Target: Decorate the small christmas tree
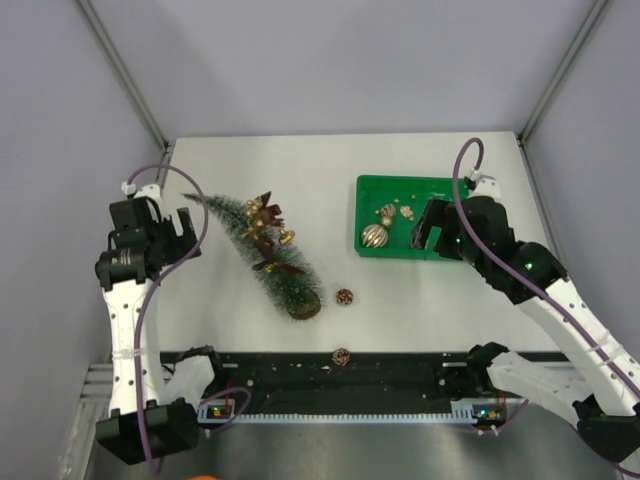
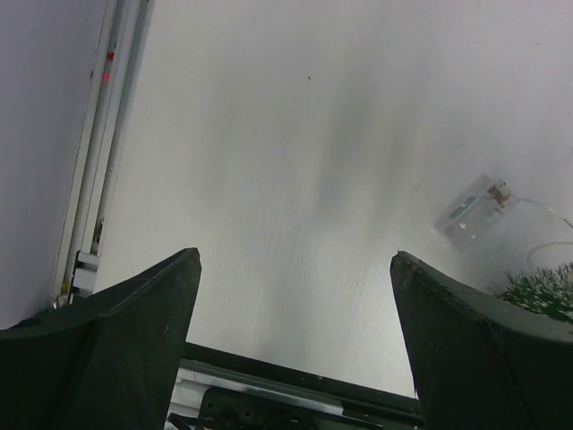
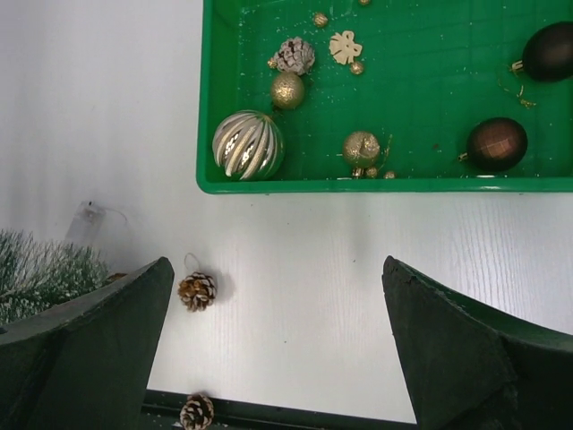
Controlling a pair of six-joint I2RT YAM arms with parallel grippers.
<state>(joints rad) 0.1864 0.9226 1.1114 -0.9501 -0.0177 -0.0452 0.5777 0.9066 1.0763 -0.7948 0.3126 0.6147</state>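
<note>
Top external view: small christmas tree flat on its side on table, both grippers spread wide, gripping nothing.

Nearest, one pine cone on black rail at table's near edge; just beyond, second pine cone on white top, close beside tree's brown disc base. Trunk slanting away leftward from base to tip, gold and brown ornaments clustered about mid-length. Near tip but apart from it, left gripper, jaws parted over bare table. At right end of green tray, right gripper, fingers apart and empty. Farther, inside tray in right wrist view: ribbed silver ball, two gold glitter balls, frosted cone, two dark brown balls.
</note>
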